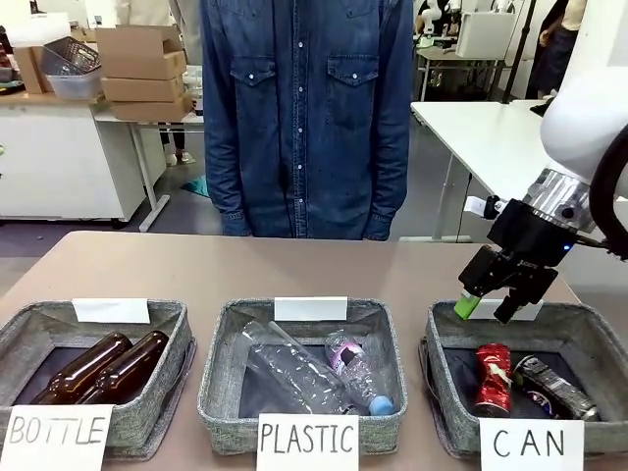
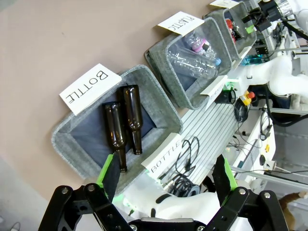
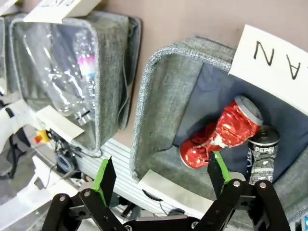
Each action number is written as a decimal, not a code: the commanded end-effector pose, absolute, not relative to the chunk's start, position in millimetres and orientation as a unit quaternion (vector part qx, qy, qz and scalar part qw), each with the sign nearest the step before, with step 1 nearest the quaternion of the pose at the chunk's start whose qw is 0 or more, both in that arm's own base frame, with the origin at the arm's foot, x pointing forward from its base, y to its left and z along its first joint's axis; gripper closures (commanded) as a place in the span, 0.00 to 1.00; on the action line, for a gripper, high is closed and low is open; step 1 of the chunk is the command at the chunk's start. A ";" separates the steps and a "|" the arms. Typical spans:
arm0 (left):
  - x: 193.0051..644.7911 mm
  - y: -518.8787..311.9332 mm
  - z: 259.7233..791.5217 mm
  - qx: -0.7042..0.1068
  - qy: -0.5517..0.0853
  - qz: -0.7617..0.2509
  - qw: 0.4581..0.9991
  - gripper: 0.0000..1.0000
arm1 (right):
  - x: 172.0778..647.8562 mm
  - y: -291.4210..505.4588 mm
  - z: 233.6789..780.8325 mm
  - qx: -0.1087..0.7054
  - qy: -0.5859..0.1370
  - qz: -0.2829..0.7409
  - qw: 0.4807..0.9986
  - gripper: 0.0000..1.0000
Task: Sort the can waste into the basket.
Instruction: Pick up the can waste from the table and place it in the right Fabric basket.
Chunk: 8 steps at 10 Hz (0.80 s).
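Three white paper signs stand at the near edge of the table, hand-lettered "BOTTLE", "PLASTIC" and "CAN", each fronting a grey woven-fabric rectangular bin with soft, slightly slumped walls and a dark lining. Behind the "CAN" sign, the basket (image 1: 446, 392) holds both pieces of can waste lying side by side and touching: a crumpled red can (image 1: 493, 378) with white marks and a glossy metal skin, and a dented silver-and-black can (image 1: 551, 388) with printed lettering and a round silver top. Above the far rim of that basket hangs the right gripper (image 1: 488, 311), black and angular with green pads, its jaws spread wide and holding nothing. In the left wrist view the left gripper (image 2: 166, 175) likewise stands with its jaws wide apart and empty, looking down on the leftmost bin (image 1: 20, 339), where two smooth brown glass bottles (image 1: 103, 368) lie parallel. The middle bin (image 1: 221, 392) contains clear, ribbed plastic bottles (image 1: 314, 373), one with a blue cap. A person in a denim shirt (image 1: 306, 108) stands at the far side of the matte brown table (image 1: 294, 265).
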<state>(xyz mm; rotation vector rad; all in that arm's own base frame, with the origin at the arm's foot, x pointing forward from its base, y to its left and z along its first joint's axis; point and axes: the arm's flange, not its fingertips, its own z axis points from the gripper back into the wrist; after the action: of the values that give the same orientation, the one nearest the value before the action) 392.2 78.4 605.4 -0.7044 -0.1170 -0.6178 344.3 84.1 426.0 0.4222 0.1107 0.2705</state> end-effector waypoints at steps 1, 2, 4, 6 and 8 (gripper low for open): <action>390.5 80.6 604.0 -0.334 -0.059 -0.305 0.890 0.00 | 352.3 81.7 431.3 0.230 0.048 0.131 0.963 0.00; 390.5 80.6 604.0 -0.334 -0.059 -0.305 0.890 0.00 | 351.7 79.5 440.7 0.316 0.019 0.130 0.940 0.00; 390.5 80.6 604.0 -0.334 -0.059 -0.305 0.890 0.00 | 346.2 68.1 468.3 0.548 -0.098 0.133 0.820 0.00; 390.5 80.6 604.0 -0.334 -0.059 -0.305 0.890 0.00 | 344.6 49.5 482.0 0.710 -0.148 0.115 0.679 0.00; 390.5 80.6 604.0 -0.334 -0.059 -0.305 0.890 0.00 | 348.6 55.5 493.9 0.522 -0.077 0.093 0.844 0.00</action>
<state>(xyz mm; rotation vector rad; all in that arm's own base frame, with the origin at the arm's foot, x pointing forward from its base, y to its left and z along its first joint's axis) 392.1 78.4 605.5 -0.7041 -0.1173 -0.6180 346.4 41.6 500.2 1.2648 -0.2316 0.1733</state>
